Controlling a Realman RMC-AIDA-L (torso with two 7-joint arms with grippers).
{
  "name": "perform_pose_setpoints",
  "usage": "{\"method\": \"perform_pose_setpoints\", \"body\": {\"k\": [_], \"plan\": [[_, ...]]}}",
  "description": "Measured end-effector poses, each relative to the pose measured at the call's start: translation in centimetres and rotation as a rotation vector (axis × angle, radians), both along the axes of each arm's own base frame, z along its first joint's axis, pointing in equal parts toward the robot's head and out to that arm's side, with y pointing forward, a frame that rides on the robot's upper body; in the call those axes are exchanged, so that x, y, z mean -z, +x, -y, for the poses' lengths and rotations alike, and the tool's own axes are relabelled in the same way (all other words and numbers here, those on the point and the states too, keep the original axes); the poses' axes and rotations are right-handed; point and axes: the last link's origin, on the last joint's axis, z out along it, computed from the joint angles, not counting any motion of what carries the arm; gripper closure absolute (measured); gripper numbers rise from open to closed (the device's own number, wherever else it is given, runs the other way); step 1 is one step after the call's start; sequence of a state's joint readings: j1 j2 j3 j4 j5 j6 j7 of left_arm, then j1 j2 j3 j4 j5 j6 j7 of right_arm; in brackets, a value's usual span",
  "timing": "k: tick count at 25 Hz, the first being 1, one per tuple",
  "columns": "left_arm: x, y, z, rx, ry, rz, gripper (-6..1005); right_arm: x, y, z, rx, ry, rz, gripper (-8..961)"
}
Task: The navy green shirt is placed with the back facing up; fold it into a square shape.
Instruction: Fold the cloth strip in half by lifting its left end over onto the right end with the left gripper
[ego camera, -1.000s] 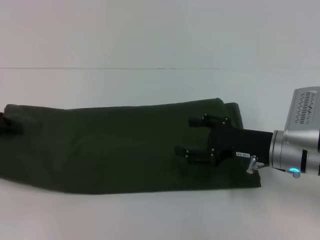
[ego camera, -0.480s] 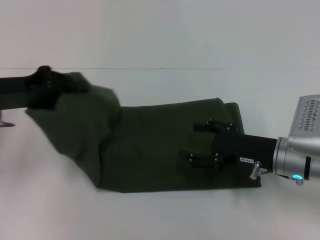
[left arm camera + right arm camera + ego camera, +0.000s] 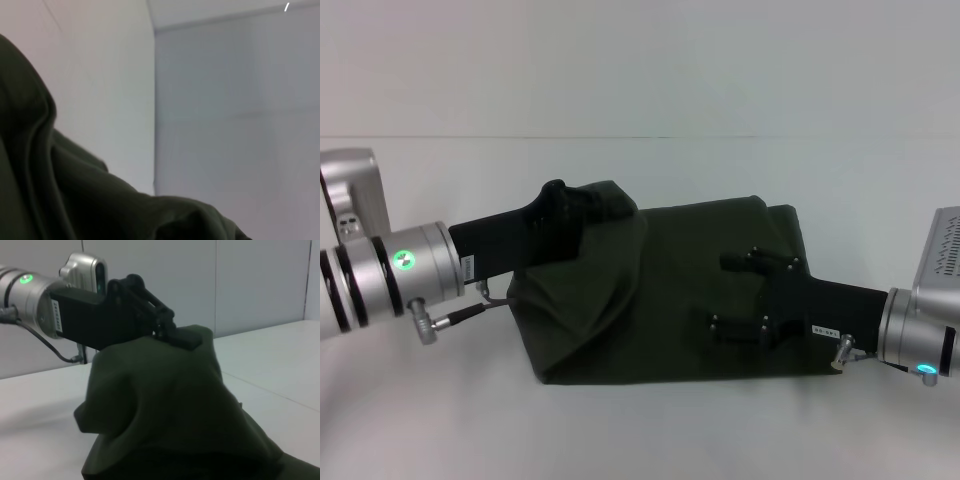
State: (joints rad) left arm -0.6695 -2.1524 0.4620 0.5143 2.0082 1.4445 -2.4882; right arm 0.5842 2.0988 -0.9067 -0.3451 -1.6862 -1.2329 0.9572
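The navy green shirt (image 3: 690, 300) lies on the white table as a long folded strip, plain side up. My left gripper (image 3: 570, 203) is shut on its left end and holds that end lifted above the middle of the strip, the cloth draping down from it. In the right wrist view the left gripper (image 3: 172, 332) pinches the raised cloth (image 3: 165, 400). My right gripper (image 3: 740, 292) hovers open above the shirt's right part, fingers spread over the cloth. The left wrist view shows only dark shirt folds (image 3: 60, 200) against the wall.
The white table (image 3: 640, 430) runs around the shirt on all sides, with a pale wall (image 3: 640, 60) behind it. Both arms reach in low from the left and right edges.
The left gripper has carried the shirt's left end up and rightward over the strip, so the shirt now covers less of the table. The right gripper has slid slightly right and toward me.
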Motion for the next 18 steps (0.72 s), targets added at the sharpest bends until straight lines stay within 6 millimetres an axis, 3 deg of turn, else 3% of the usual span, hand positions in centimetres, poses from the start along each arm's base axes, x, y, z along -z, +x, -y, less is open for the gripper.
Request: {"method": "perform_pose_setpoints", "body": {"k": [8, 18], "plan": [[1.5, -0.3, 0.6, -0.081, 0.125, 0.159, 919, -0.2, 0.2, 0.1, 0.009, 0.006, -0.004, 45], [4.2, 0.9, 0.7, -0.091, 0.147, 0.185, 919, -0.2, 0.2, 0.0, 0.009, 0.011, -0.004, 45]]}}
